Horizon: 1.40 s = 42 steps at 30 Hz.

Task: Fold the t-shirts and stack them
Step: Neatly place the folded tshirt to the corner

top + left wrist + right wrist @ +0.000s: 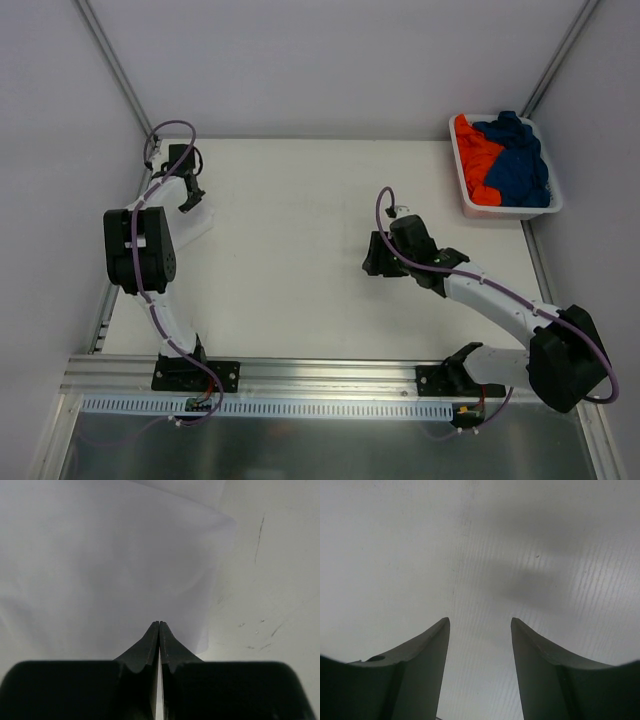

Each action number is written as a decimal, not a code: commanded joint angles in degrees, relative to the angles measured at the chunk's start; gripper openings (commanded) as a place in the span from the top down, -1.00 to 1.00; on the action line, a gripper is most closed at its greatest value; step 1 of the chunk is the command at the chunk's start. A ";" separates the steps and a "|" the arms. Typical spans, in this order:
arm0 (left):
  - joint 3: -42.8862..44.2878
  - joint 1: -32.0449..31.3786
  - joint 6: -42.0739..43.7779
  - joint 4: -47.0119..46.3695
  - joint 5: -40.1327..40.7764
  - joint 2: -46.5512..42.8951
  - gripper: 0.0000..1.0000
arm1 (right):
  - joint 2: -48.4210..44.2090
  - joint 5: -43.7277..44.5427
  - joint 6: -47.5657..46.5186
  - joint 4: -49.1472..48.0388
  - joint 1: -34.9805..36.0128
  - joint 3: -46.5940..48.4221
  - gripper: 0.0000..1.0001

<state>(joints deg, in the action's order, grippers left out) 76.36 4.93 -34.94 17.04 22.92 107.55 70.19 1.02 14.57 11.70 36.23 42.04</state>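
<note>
I judge this to be early in the job: the plain white cotton t-shirt [110,565], already folded into a small packet, lies on the pale table [300,250] directly ahead of my left claw [159,625] and spreads off to its left. That claw is clenched, tips pressed together right at the cloth's near border. Whether a thin layer is pinched between them I cannot tell.

My right claw [480,622] is released, jaws apart with nothing between them and only bare table beneath. The bright orange t-shirt [475,155] and the dark blue t-shirt [520,160] sit crumpled in the white rectangular plastic basket [545,205], far beyond and to the right of that claw.

The next move is for the left claw alone to finish placing or straightening the folded shirt, while the right claw stays where it is.

One straight edge of the white shirt runs away from the left claw on its right side, ending in a near corner just right of the tips. Collar, sleeves and long axis I cannot make out, since white cloth vanishes against the white table from above.
</note>
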 commanded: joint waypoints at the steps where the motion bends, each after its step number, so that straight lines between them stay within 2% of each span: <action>1: 3.80 0.17 -0.74 2.03 -5.07 2.13 1.00 | -1.28 -0.31 1.08 -2.39 0.69 -0.38 -0.11; 6: 1.70 -0.01 -1.45 3.79 -7.09 3.02 1.00 | -2.17 -0.40 1.16 -2.65 0.77 -0.73 -0.11; 14: -5.06 -0.09 -2.41 9.68 -6.13 -1.28 1.00 | -1.81 -0.40 2.22 -4.23 1.65 -0.03 -0.11; 22: -12.28 -0.10 -3.73 10.03 -7.97 -5.32 1.00 | -3.75 0.03 3.18 -4.32 4.20 -0.38 -0.11; 31: -21.07 -0.01 -3.73 11.00 -5.08 -15.51 1.00 | -6.38 2.15 4.24 -3.18 7.62 -0.91 -0.11; 42: -24.68 0.96 -5.75 14.34 0.72 -25.89 1.00 | -6.56 2.94 4.15 -3.09 9.83 -0.65 -0.13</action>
<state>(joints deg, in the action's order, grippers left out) 52.07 5.37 -38.87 29.19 19.97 86.11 64.95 2.83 18.00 9.23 45.47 41.34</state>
